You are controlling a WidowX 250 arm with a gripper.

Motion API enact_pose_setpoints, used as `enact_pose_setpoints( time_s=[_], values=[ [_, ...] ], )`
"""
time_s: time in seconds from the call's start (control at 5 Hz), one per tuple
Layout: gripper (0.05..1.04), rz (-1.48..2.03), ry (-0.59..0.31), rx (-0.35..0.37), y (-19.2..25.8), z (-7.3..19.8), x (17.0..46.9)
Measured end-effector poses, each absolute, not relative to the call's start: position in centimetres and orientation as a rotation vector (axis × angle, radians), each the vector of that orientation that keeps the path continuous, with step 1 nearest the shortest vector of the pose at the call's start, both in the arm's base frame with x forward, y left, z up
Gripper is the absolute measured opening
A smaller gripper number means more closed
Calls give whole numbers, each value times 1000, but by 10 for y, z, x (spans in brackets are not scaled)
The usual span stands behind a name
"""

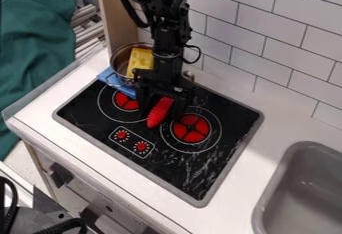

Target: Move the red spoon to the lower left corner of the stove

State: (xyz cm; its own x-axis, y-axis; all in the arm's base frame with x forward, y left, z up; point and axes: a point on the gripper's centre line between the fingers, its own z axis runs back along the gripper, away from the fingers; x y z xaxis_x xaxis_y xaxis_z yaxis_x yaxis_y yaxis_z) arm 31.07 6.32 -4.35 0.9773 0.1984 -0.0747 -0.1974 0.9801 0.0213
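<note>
Evidently, the red spoon (159,113) is held between the fingers (179,105), which are closed on it.

To the right of your black rectangular stove (170,170) is the grey rounded sink (294,193); between its round red burners (191,128), the red ridged spoon (158,113). Behind, at left, the round metal pot (120,64) holds the yellow block (140,59), with the blue cloth (112,77) before it.
</note>
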Motion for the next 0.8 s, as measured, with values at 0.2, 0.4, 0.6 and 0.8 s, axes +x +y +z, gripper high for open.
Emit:
enact_pose_setpoints(
  time_s=[0.2,0.4,0.6,0.8],
  values=[
    [671,184,33,25,64,-44,317],
    [396,173,28,25,63,-44,317],
    [359,166,-2,28,64,-42,315],
    [359,108,-46,65,65,-24,300]
  ],
)
